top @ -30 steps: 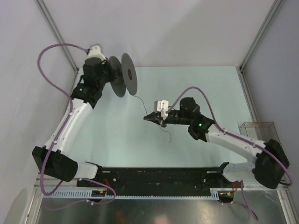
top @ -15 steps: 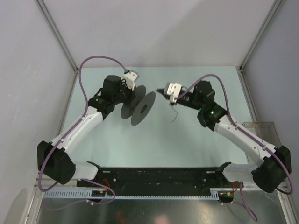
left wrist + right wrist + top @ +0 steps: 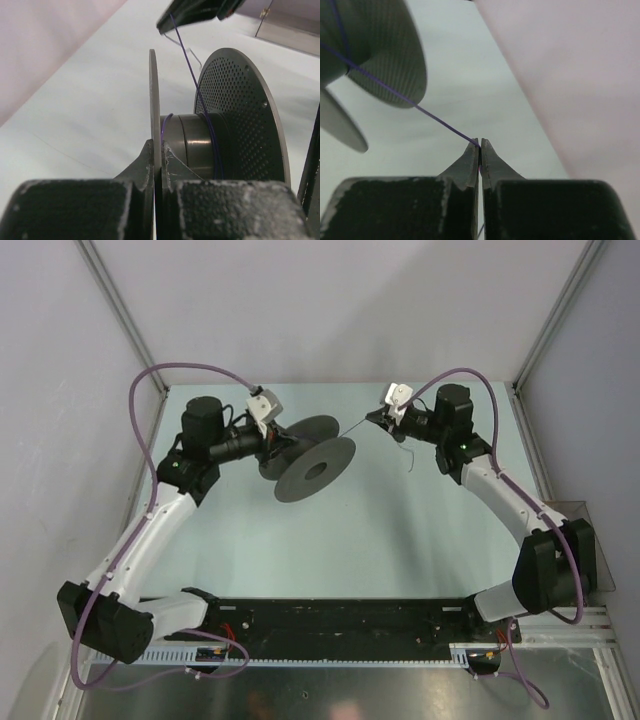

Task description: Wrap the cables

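Note:
My left gripper (image 3: 272, 436) is shut on the far flange of the dark grey spool (image 3: 318, 468) and holds it above the table at the back. In the left wrist view my left gripper (image 3: 160, 150) pinches that thin flange, and the cable (image 3: 200, 95), a thin purple wire, winds round the spool's hub (image 3: 195, 150). My right gripper (image 3: 374, 418) is shut on the cable (image 3: 352, 428), which runs taut from the spool to its tips. In the right wrist view my right gripper (image 3: 480, 145) grips the cable (image 3: 415, 105). A short loose end (image 3: 407, 456) hangs below it.
A clear plastic box (image 3: 585, 530) stands at the table's right edge. Grey walls (image 3: 330, 300) close off the back and sides. The black base rail (image 3: 340, 620) runs along the near edge.
The right arm moved toward the back. The left arm carried the spool right and turned it; the right gripper carried the cable up and to the right, keeping it taut.

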Robot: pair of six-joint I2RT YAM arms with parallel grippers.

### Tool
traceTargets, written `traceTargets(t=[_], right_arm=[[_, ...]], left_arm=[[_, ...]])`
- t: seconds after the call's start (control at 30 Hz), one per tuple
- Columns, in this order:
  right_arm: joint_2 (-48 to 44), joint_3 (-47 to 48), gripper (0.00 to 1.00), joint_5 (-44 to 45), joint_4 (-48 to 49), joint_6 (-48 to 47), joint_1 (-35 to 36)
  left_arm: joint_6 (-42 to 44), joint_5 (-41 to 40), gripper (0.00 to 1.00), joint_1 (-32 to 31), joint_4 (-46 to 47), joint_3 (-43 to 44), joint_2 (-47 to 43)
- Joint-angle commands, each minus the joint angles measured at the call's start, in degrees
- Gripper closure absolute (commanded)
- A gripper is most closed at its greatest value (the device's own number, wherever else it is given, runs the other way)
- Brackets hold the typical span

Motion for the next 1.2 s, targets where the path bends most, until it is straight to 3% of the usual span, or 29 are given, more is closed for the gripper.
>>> traceTargets(t=[0.0, 0.13, 0.17, 0.2, 0.27, 0.33, 0.47, 0.57, 0.73, 0.87, 1.03, 1.17], right_arm=[[1.86, 3.37, 1.0, 1.98, -2.0, 0.84, -6.04], [2.95, 3.37, 1.0, -2.41, -8.97, 1.06, -6.52], [2.91, 3.37, 0.95, -3.92, -10.83, 1.49, -6.43], [2.8, 3.37, 0.86, -5.2, -12.15, 1.8, -6.24], [2.15, 3.41, 0.58, -7.26, -14.73, 2.38, -5.71], [1.21, 3.34, 0.4, -8.35, -16.23, 3.45, -5.4], [-1.43, 2.5, 0.25, -8.19, -16.41, 6.57, -5.55], [-4.13, 0.44, 0.05, -6.35, -13.89, 9.99, -5.6], [-8.33, -3.85, 0.01, -3.01, -6.35, 18.58, -5.68], [-9.46, -5.65, 0.01, -3.72, -5.36, 18.88, -4.91], [-7.93, -6.75, 0.01, -4.5, -2.55, 27.37, -4.88], [-6.74, -9.06, 0.01, 3.1, 3.24, 34.25, -3.24]], left_arm=[[-3.77, 12.21, 1.0, 2.57, -2.72, 6.57, -1.62], [-8.12, 11.86, 1.0, 3.17, -2.61, 12.41, 0.19], [-9.35, 11.06, 1.0, 3.2, -2.56, 14.02, 0.71], [-10.58, 9.91, 1.0, 3.25, -2.49, 15.57, 1.36], [-13.65, 7.14, 1.0, 3.34, -2.46, 18.82, 2.91], [-17.3, 4.88, 1.0, 3.62, -2.43, 21.75, 4.21], [-24.29, -1.91, 1.0, 3.85, -2.42, 25.49, 5.75], [-29.46, -7.43, 1.0, 4.2, -2.36, 26.12, 5.82], [-36.23, -10.36, 1.0, 5.87, -1.83, 26.18, 5.38], [-40.26, -10.55, 1.0, 7.3, -0.83, 26.17, 4.74], [-44.9, -14.39, 1.0, 7.75, 0.0, 26.16, 4.85], [-48.42, -18.27, 1.0, 7.82, 0.15, 25.42, 5.1]])
